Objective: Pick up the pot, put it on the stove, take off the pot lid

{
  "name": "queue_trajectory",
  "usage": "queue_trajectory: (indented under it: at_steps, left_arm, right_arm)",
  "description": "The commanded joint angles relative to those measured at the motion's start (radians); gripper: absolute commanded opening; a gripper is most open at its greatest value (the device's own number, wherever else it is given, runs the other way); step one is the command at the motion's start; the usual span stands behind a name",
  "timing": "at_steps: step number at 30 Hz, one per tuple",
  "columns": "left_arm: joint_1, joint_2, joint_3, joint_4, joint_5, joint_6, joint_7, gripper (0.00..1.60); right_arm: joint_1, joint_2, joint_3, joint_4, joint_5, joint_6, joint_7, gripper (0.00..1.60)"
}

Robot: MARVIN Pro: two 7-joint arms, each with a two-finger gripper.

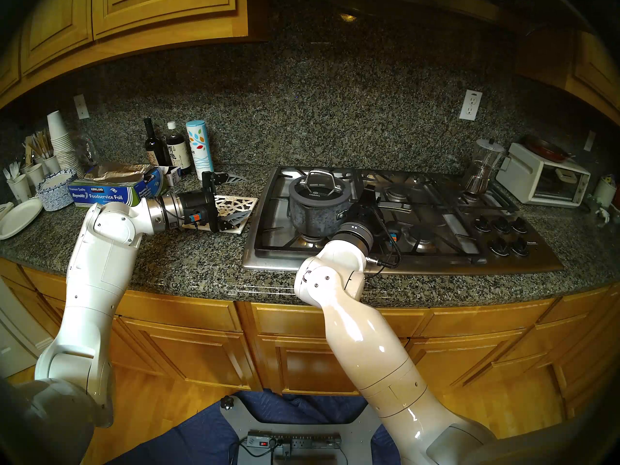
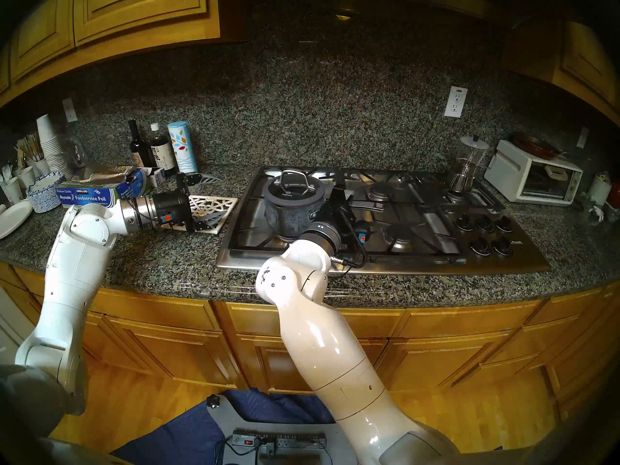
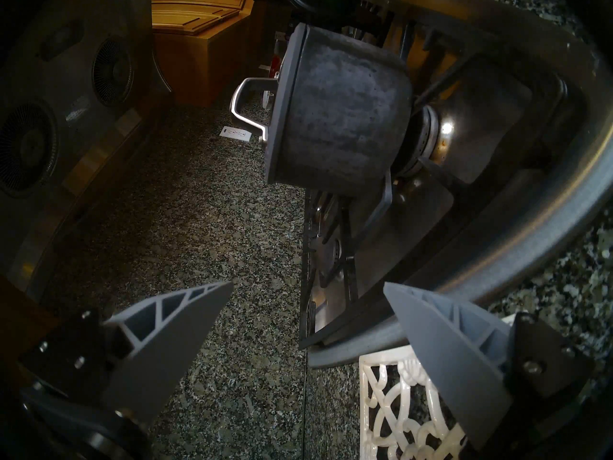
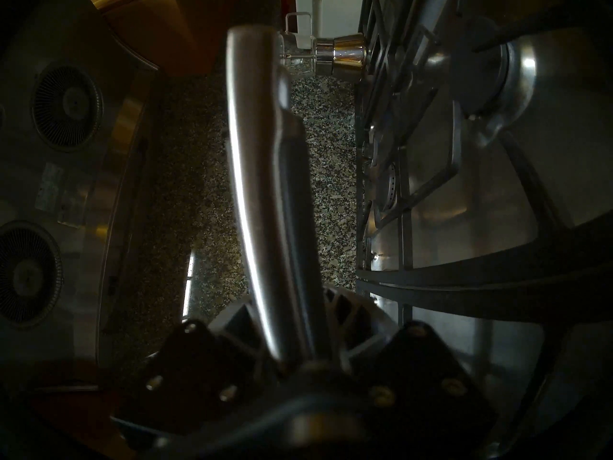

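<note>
Head view shows the pot (image 1: pixel 315 212) on the stove's (image 1: pixel 436 259) near-left grate, lid (image 1: pixel 317 190) on. Right gripper (image 4: pixel 298 346) is clamped on the pot's handle (image 4: pixel 262 183); left gripper (image 3: pixel 308 303) hangs wide open, empty, over the trivet (image 1: pixel 235 209). Best settle the pot flat before letting go. Open counter lies left for the lid.
</note>
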State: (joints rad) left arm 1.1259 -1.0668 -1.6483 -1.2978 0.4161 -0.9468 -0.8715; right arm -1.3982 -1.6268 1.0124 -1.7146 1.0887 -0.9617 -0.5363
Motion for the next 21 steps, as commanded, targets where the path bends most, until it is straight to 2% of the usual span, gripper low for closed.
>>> queue_trajectory:
  at_steps: [1, 21]
  left_arm:
    - [-0.038, 0.002, -0.012, -0.02, -0.013, -0.002, 0.01, 1.6]
    - [-0.038, 0.002, -0.011, -0.02, -0.014, -0.002, 0.01, 1.6]
  right_arm:
    - [0.034, -0.001, -0.001, -0.063, -0.037, 0.002, 0.022, 1.6]
    - [-0.014, 0.046, -0.024, -0.143, -0.077, 0.002, -0.044, 1.6]
